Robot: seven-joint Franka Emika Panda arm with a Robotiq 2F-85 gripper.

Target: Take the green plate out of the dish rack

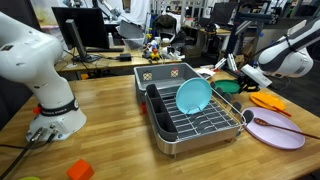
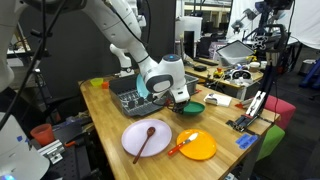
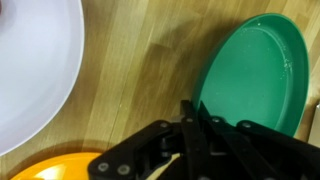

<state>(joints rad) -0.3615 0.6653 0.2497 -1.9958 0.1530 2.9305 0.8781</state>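
Beside dish rack [image 1: 203, 126] | gripper [image 3: 196, 108] pinching green plate [image 3: 255, 75] (rim)

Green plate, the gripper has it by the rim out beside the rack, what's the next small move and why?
Probably ease it down onto the table. The gripper is shut on the rim of the green plate, which is already out of the dish rack, and the wrist view shows wood beside it. Whether it rests yet is unclear.
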